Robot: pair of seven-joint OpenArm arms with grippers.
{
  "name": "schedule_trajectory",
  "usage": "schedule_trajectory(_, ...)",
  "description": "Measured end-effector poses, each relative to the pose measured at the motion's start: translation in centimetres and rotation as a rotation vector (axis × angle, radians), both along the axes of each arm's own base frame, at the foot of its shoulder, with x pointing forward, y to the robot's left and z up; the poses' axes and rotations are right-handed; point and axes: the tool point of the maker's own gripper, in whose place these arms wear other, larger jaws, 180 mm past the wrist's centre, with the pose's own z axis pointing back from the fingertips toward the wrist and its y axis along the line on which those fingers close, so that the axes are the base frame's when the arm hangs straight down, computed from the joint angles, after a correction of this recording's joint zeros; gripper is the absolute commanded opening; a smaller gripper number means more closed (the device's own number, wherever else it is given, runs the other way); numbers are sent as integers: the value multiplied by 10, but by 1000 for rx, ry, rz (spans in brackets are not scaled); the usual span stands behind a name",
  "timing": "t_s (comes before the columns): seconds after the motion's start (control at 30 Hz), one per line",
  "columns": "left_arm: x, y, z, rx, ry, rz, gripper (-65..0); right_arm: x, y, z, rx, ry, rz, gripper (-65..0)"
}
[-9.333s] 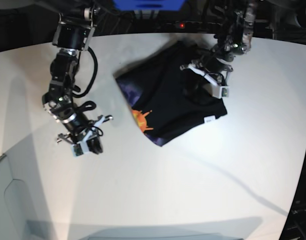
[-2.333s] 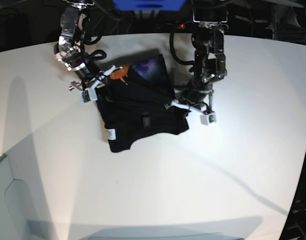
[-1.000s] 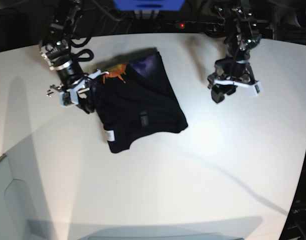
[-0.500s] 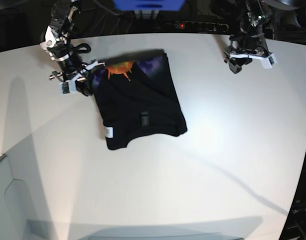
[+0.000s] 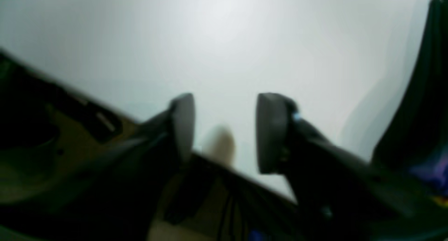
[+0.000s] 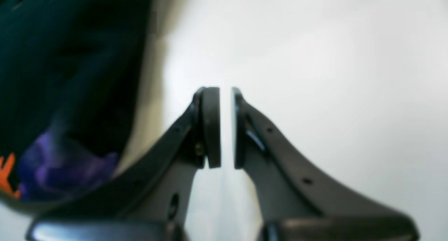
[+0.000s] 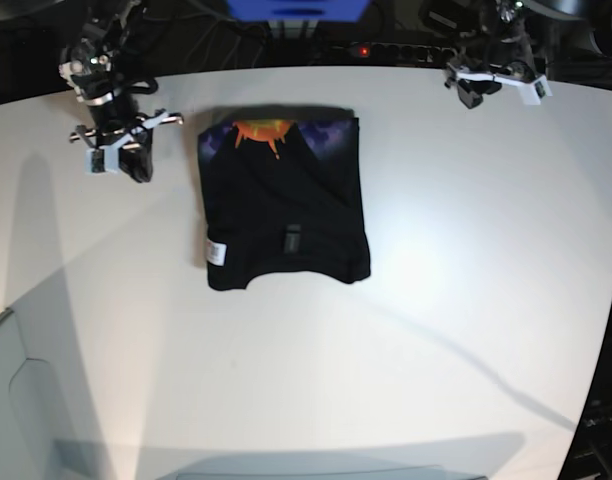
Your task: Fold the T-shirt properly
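Observation:
The black T-shirt (image 7: 283, 215) lies folded into a rough rectangle on the white table (image 7: 456, 300), orange-and-purple print at its far edge and a small white label at its near left. My right gripper (image 7: 116, 158) hovers left of it, apart from the cloth. In the right wrist view its jaws (image 6: 226, 129) stand nearly together with nothing between them, and the T-shirt (image 6: 66, 76) fills the left side. My left gripper (image 7: 494, 86) hangs at the table's far right edge. Its fingers (image 5: 224, 132) are open and empty over bare table, with the T-shirt (image 5: 425, 104) at the frame's right.
A power strip with a red light (image 7: 362, 50) and a blue object (image 7: 296, 10) sit behind the table's far edge. A pale grey panel (image 7: 16, 400) lies at the near left corner. The table's curved edge (image 7: 611, 330) runs down the right.
The right gripper dragged the shirt's far-left corner, squaring the shirt up, then came away to the left. The left arm retreated to the far right edge and its jaws widened.

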Motion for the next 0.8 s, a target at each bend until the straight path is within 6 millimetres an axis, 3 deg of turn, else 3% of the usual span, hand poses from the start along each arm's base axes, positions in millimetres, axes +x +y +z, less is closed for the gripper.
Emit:
schedule_trajectory(0.1, -23, -1, -4, -2, 58, -1, -544, -19, -28, 4, -53, 23, -66, -609)
schedule_trajectory(0.23, -53, -7, -10, -3, 138, -26, -650, -75, -55, -3, -127, 153, -118, -610)
schedule_trajectory(0.43, -82, -19, -18, -25, 235, -120, -650, -158, -85, -16, -190, 382, -178, -610)
schedule_trajectory(0.53, -105, -18, -38, -43, 308, -122, -650, -186, -83, -23, -189, 474, -174, -610)
schedule_trajectory(0.67, -164, -16, -87, -4, 541, -205, -650, -206, -77, -33, -179, 564, -133, -610)
schedule_trajectory(0.73, -174, -21, -111, 11, 587, -249, -650, -223, -66, -53, -133, 636, -98, -610)
schedule_trajectory(0.8, -171, -22, -136, 52, 563, -277, -650, -246, -51, -78, -56, 708, -86, -610)
